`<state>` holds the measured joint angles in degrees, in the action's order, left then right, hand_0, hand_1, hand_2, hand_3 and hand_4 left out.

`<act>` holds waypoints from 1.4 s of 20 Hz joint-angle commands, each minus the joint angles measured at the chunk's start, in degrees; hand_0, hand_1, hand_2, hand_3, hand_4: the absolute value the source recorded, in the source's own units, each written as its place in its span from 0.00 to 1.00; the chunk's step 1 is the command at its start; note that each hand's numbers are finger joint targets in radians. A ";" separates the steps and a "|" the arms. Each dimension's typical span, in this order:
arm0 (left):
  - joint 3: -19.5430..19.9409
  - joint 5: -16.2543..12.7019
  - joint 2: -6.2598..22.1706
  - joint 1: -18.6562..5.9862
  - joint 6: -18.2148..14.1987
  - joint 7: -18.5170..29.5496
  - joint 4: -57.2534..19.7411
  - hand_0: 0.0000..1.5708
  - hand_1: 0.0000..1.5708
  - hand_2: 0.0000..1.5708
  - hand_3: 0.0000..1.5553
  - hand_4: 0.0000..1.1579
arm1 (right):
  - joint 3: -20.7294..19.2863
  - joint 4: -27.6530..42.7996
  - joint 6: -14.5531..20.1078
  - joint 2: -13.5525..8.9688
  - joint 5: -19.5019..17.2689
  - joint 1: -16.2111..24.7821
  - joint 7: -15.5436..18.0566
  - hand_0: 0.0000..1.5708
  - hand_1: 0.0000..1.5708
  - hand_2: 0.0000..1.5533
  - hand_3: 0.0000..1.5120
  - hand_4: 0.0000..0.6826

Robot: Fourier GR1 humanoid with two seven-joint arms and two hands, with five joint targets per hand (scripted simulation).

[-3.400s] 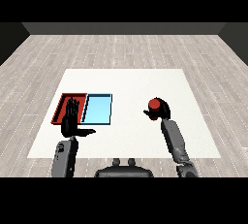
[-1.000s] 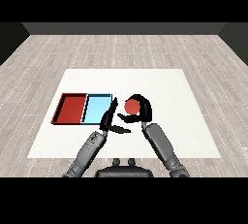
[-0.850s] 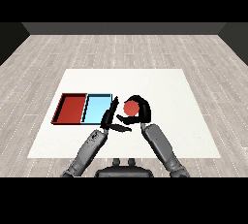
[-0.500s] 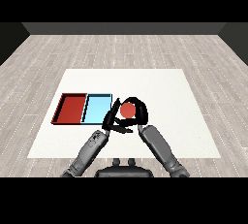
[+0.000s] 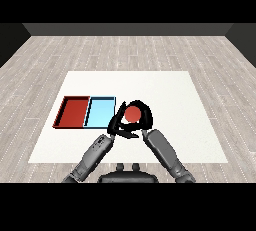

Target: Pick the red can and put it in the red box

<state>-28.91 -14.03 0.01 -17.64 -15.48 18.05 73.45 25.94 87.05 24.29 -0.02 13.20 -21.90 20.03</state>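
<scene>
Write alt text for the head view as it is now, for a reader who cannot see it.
The right hand curls round a red can just right of the blue tray, with the left hand close against the can from the left. A red tray lies beside the blue one, on its left, on a white table; neither tray holds anything.

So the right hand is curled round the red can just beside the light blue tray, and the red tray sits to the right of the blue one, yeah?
Not quite: the head view shows the red tray left of the light blue tray, not right. The rest holds: the right hand curls round the red can beside the blue tray.
</scene>
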 commanded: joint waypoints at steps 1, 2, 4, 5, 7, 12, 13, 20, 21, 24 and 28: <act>-1.79 -1.41 -0.01 -1.61 -0.14 0.17 -0.76 0.00 0.00 0.00 0.00 0.00 | 4.55 2.47 4.33 0.02 -0.47 -1.76 -3.22 0.97 0.97 0.94 0.93 0.95; 0.04 -0.05 -0.01 1.43 3.42 5.06 -3.26 0.00 0.00 0.00 0.00 0.00 | 2.51 -5.69 3.04 0.02 3.45 -4.64 2.75 0.97 0.97 0.94 0.93 0.95; -4.67 -5.21 -0.01 -3.83 -2.31 4.71 -7.21 0.00 0.00 0.00 0.00 0.00 | 8.06 -1.95 8.08 0.02 1.94 -3.58 1.61 0.97 0.97 0.94 0.93 0.95; -2.93 -4.55 0.00 -3.93 -2.67 1.36 -3.98 0.00 0.00 0.00 0.00 0.00 | 4.45 -0.43 3.71 0.01 0.47 -1.37 0.39 0.96 0.96 0.94 0.93 0.94; -0.18 -4.45 0.01 -4.33 -6.78 1.13 -3.50 0.00 0.00 0.00 0.00 0.57 | 3.34 -6.86 4.16 0.00 4.29 -6.48 2.64 0.96 0.96 0.94 0.93 0.94; -2.42 -7.08 0.01 -2.68 -14.62 3.20 -4.64 1.00 1.00 1.00 0.96 0.97 | 8.79 1.50 8.41 0.01 -0.03 -1.66 -1.37 0.96 0.96 0.94 0.92 0.95; -4.79 -10.82 0.00 -6.09 -16.54 4.47 -8.49 1.00 1.00 0.99 0.95 0.97 | 7.92 2.57 6.63 0.01 -0.40 0.67 -0.28 0.95 0.95 0.93 0.92 0.96; -6.80 -9.99 0.02 -4.93 -20.04 4.61 -4.62 1.00 1.00 0.99 0.95 0.97 | 7.31 0.06 6.52 0.00 0.40 -0.34 0.49 0.95 0.95 0.93 0.92 0.94; -3.23 -8.64 0.03 -4.48 -16.40 3.81 -5.43 1.00 1.00 0.99 0.95 0.98 | 7.77 3.16 6.69 -0.01 -1.20 0.35 -0.93 0.94 0.94 0.93 0.92 0.94; -1.82 -8.69 0.03 -5.53 -17.41 6.40 -4.45 1.00 1.00 1.00 0.95 0.98 | 5.12 -0.76 3.75 0.00 2.34 -1.50 0.97 0.95 0.95 0.93 0.92 0.93; -1.48 -8.53 0.01 -4.15 -16.99 9.64 -2.69 1.00 1.00 1.00 0.97 0.99 | 3.16 -4.63 2.63 -0.74 1.79 -1.75 -1.40 0.59 0.59 0.60 0.35 0.00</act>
<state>-30.94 -21.74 0.47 -21.29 -32.63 24.70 68.69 31.09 86.60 29.07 -0.15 15.07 -23.77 19.38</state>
